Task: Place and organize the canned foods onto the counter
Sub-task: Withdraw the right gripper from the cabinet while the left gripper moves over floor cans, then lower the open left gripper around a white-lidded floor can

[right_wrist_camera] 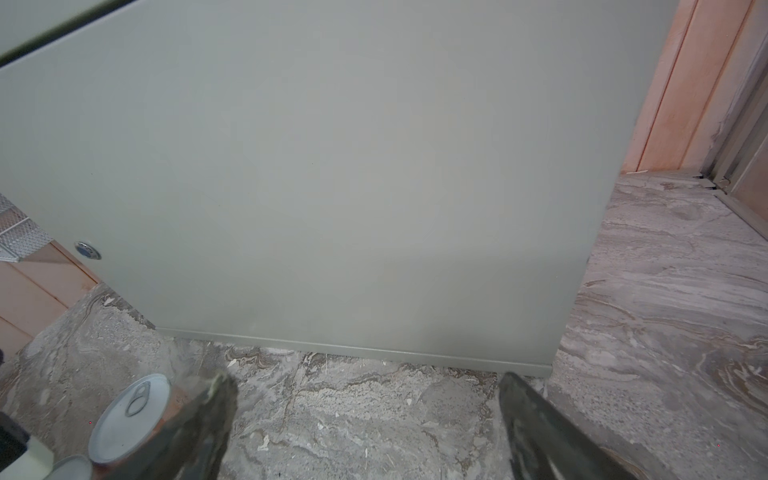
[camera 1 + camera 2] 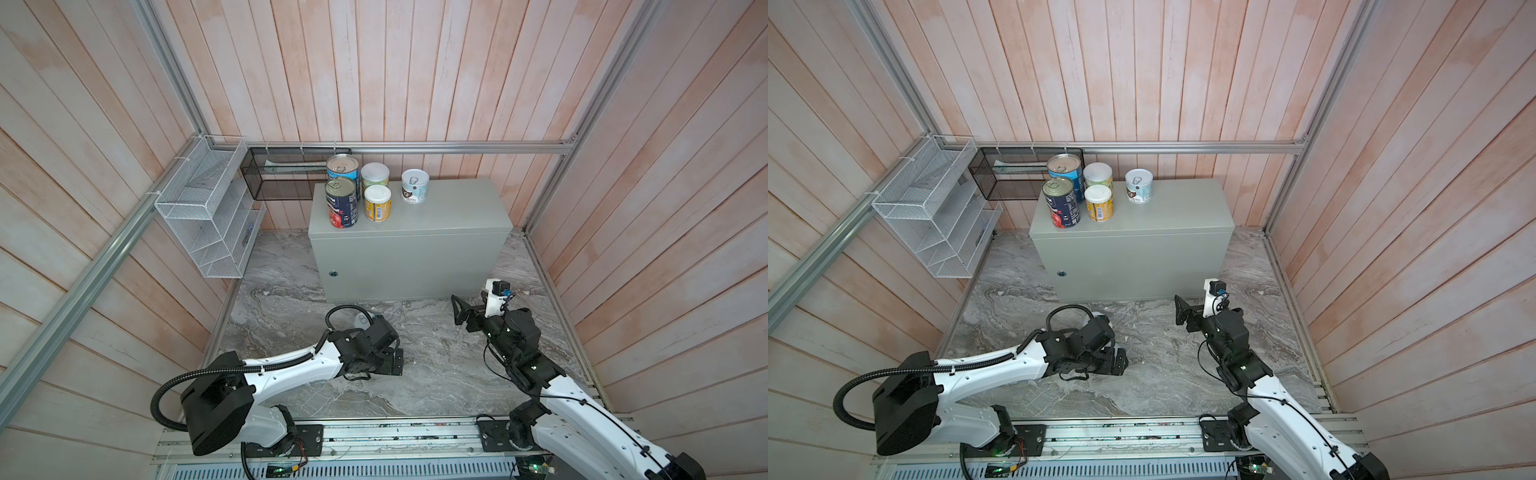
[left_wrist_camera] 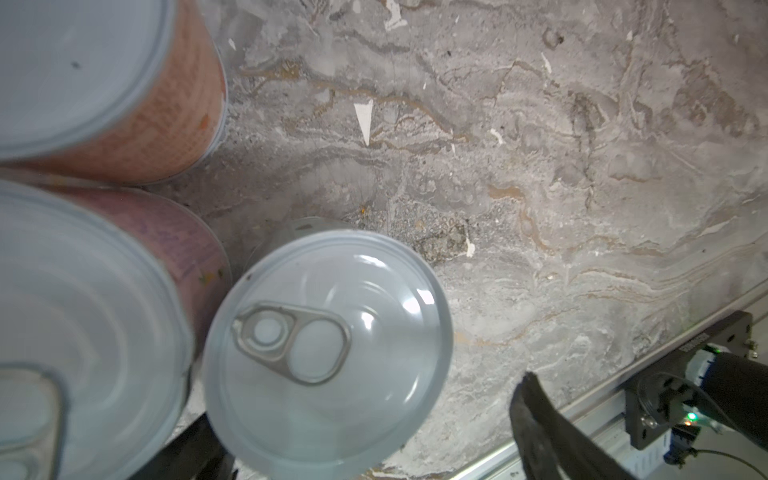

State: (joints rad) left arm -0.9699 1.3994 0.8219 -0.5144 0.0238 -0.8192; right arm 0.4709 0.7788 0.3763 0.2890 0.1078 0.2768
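On the left end of the grey counter [image 2: 436, 216] [image 2: 1163, 216] stand several cans: a light blue one [image 2: 342, 168], a navy tomato one [image 2: 340, 201], two yellow-green white-lidded ones [image 2: 375, 174] [image 2: 377, 202] and a short pale one [image 2: 414, 185]. Three short pull-tab cans stand on the marble floor. In the left wrist view, my open left gripper [image 3: 361, 436] [image 2: 390, 361] straddles the nearest can [image 3: 328, 345], its right finger well apart from it. The orange-labelled can [image 3: 83, 70] and the pink-labelled can [image 3: 83, 311] stand beside it. My right gripper [image 1: 365, 399] [image 2: 459, 309] is open and empty, facing the counter's front.
A white wire basket [image 2: 208, 208] and a black mesh basket [image 2: 286, 174] hang on the left and back walls. The counter's lock [image 2: 333, 274] faces me. Grey marble floor [image 2: 436, 374] lies between the arms. A metal rail [image 2: 374, 436] runs along the front edge.
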